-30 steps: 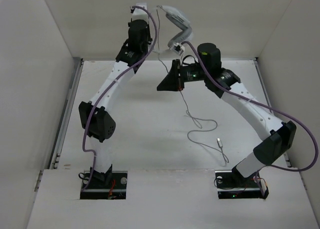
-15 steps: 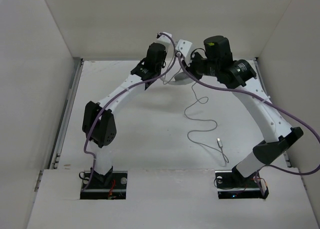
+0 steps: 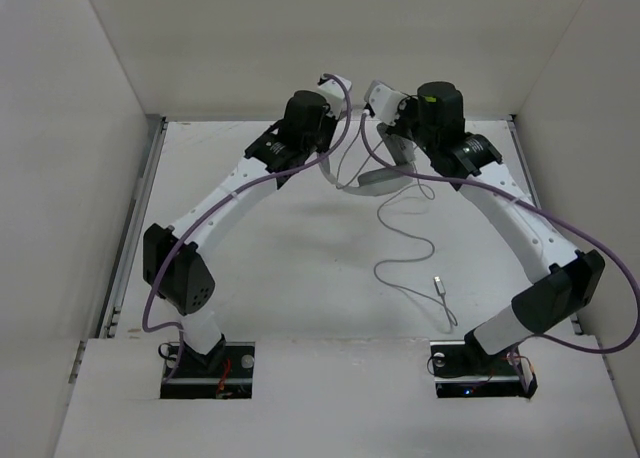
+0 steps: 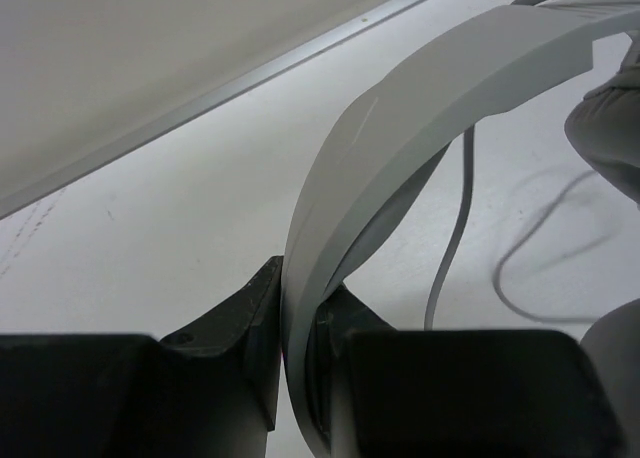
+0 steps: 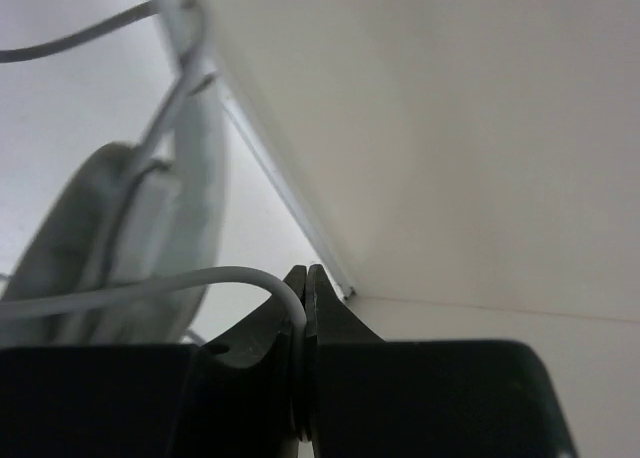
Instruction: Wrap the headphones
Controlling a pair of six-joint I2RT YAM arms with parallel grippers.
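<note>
We hold the headphones [image 3: 378, 176] in the air over the far part of the tabletop [image 3: 270, 268]. The left claw [image 4: 300, 323] is clamped on the headband [image 4: 420, 108], which stands edge-on between its fingers [image 4: 245, 328]. The right claw [image 5: 305, 298] is pressed together on the thin cable [image 5: 150, 290], just beside what seems to be one earcup [image 5: 70, 238]. The rest of the cable lies in loose loops on the tabletop and ends in the plug [image 3: 439, 281].

To do this step well, we think the left claw should hold the headband steady, and the right claw should lead the cable around the band in close turns, with light tension, so that no loop slips off. The long free end may drag and catch; we would take it in by short lengths. A hard pull could twist the band out of the left grip.

We can read no brand, label or writing on the headphones or anywhere else in these views.
</note>
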